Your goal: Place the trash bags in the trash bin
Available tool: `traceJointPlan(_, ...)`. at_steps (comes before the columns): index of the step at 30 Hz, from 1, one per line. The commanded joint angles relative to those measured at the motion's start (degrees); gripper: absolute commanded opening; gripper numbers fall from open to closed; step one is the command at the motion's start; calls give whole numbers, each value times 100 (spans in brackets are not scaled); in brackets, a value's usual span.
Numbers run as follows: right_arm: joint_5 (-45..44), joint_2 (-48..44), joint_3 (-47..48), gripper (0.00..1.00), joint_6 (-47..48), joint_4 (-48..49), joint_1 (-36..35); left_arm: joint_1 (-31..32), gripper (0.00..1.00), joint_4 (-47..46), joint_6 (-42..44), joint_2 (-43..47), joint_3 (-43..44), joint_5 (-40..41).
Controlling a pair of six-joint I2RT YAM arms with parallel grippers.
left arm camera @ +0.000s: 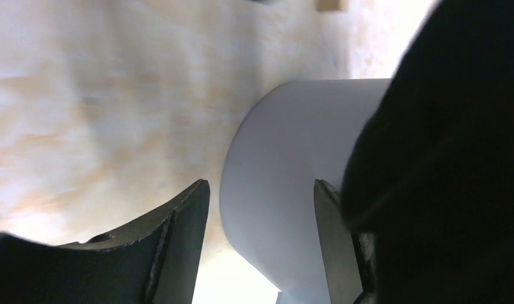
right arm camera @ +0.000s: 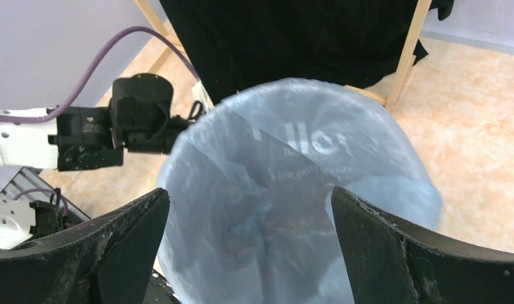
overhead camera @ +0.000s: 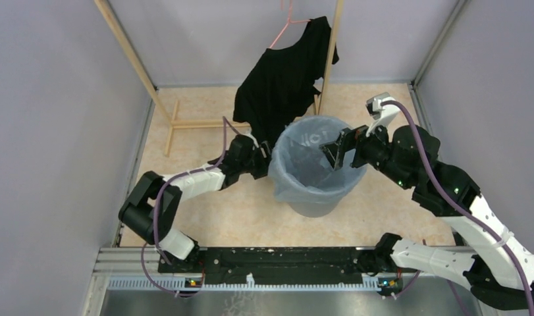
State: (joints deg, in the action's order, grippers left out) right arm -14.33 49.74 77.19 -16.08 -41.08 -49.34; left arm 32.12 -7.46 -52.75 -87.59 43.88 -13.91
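Note:
The grey trash bin [overhead camera: 315, 208] stands mid-floor. The pale blue trash bag [overhead camera: 285, 179] lines it, spread over the rim and hanging down the left outside. My left gripper [overhead camera: 267, 158] is partly open, low at the bin's left side. In the left wrist view the bin's smooth wall [left arm camera: 286, 158] fills the gap between the fingers of that gripper [left arm camera: 260, 218]. My right gripper [overhead camera: 332, 154] is open and empty, just above the bin's mouth on the right. The right wrist view looks between that gripper's [right arm camera: 250, 212] fingers down into the wrinkly bag [right arm camera: 286, 183].
A black shirt [overhead camera: 284, 76] on a pink hanger [overhead camera: 287, 23] hangs from a wooden rack [overhead camera: 330, 52] just behind the bin, brushing the left gripper; it also shows in the left wrist view [left arm camera: 450, 164]. Grey walls enclose the floor on three sides.

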Motion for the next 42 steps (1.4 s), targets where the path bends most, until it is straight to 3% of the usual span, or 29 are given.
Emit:
traceJointPlan(1,-181,-141,-26,99,137,-47,-29,945,68,-1102,-341,-339,381,83)
traceJointPlan(7,-219,-417,17,99,162,-109,-30,1953,68,-1711,-634,-1196,767,66)
traceJointPlan(11,-389,-594,188,99,190,-297,-32,2147,71,-1626,-493,-1258,890,142)
traceJointPlan(15,-518,-801,287,99,197,-406,-32,1833,80,-689,86,-199,626,826)
traceJointPlan(21,-811,-955,431,99,302,-421,-32,1442,98,1680,1349,2409,785,2849)
traceJointPlan(26,-903,-1043,550,99,512,-186,-31,1442,99,2292,2568,4066,1353,2720)
traceJointPlan(33,-753,-1030,791,99,655,81,-32,1442,99,2900,3547,4813,2672,2155)
traceJointPlan(42,-776,-1090,842,99,583,343,-36,1441,99,2932,4205,4612,3764,2076)
